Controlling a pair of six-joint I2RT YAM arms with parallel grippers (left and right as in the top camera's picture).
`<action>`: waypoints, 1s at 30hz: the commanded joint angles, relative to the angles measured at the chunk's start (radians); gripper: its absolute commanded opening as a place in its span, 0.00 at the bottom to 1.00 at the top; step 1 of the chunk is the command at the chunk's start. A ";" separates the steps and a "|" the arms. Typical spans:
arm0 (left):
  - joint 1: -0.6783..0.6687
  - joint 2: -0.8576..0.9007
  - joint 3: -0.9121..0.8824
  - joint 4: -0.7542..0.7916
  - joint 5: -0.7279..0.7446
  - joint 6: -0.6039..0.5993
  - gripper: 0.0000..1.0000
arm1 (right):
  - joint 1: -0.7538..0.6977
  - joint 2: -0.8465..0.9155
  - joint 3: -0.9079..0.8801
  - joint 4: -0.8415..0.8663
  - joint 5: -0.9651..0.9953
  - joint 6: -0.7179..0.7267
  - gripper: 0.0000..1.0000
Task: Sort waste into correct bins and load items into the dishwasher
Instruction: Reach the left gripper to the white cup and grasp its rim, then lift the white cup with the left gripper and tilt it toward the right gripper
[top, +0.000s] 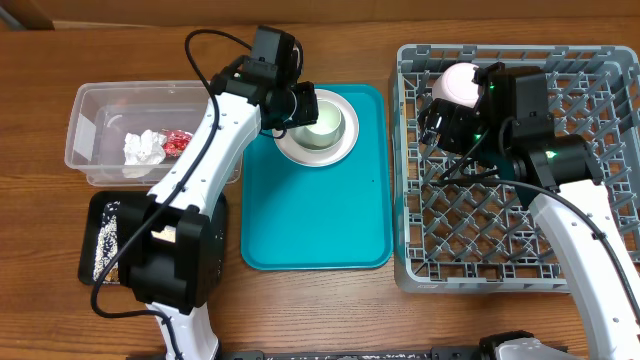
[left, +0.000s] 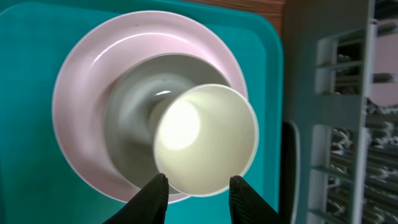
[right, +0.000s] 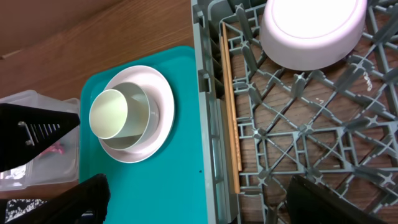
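The table (top: 340, 30) carries the grey dish rack (top: 470, 240) at right, the teal tray (top: 320, 220) in the middle, the clear tub (top: 90, 110) at upper left and the black tray (top: 92, 205) at lower left. One bowl (top: 458, 82) lies upside down in the rack's upper left corner. The right pincer (right: 199, 183) hangs beside it, spread wide and empty. On the teal tray, the plate (left: 81, 93) holds a second bowl (left: 127, 112) with the cup (left: 211, 137) inside. The left pincer (left: 198, 193) stands partly closed, just short of the cup's near rim. The napkin (top: 143, 150) and red wrapper (top: 178, 142) lie in the tub, grains (top: 104, 240) in the black tray.
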 joint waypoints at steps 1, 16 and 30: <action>-0.003 0.039 -0.010 0.003 -0.076 -0.018 0.36 | -0.002 -0.015 0.015 0.003 0.012 0.001 0.93; -0.003 0.135 -0.007 0.034 -0.086 -0.032 0.15 | -0.002 -0.015 0.015 0.003 0.018 0.001 0.93; 0.034 0.040 0.219 -0.171 0.037 -0.020 0.04 | -0.002 -0.015 0.015 0.002 -0.047 -0.004 0.94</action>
